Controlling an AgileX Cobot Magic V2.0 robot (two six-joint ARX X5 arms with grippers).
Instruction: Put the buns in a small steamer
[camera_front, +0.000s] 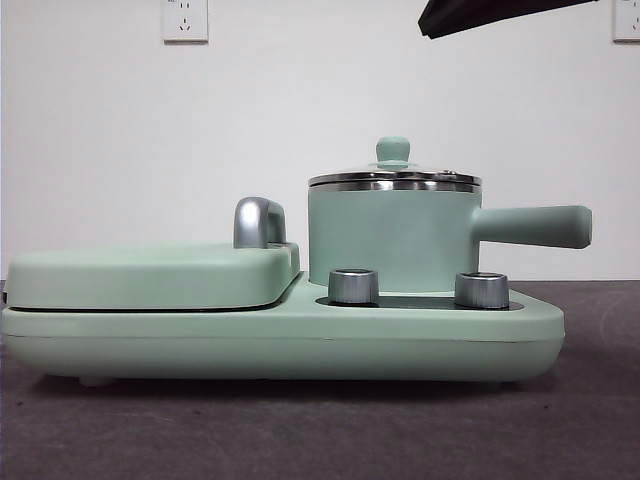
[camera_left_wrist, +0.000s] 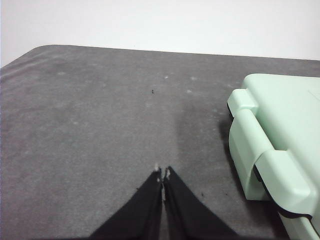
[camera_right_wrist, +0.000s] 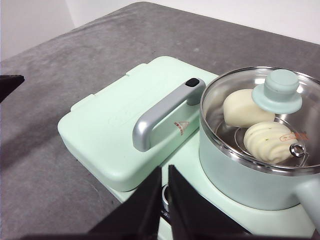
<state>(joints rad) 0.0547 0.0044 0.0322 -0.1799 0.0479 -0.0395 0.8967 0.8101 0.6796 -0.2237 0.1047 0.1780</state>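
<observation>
both buns, the smooth bun (camera_right_wrist: 242, 106) and the ribbed bun (camera_right_wrist: 267, 141), are sitting inside the small steamer (camera_front: 392, 238) under its glass lid (camera_right_wrist: 260, 107). the left gripper (camera_left_wrist: 162, 175) and right gripper (camera_right_wrist: 165, 175) are hovering with jaws together, empty. a careless arm swing could be clipping the steamer handle (camera_front: 535, 226). the red triangle sticker (camera_right_wrist: 181, 127) is too small to read.

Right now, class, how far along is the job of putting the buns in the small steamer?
It looks done. Both buns, the smooth one and the ribbed one, sit inside the small steamer, with the glass lid on top. Nothing is in hand: the left tool and right tool are shut and empty. Nothing visible remains.
</observation>
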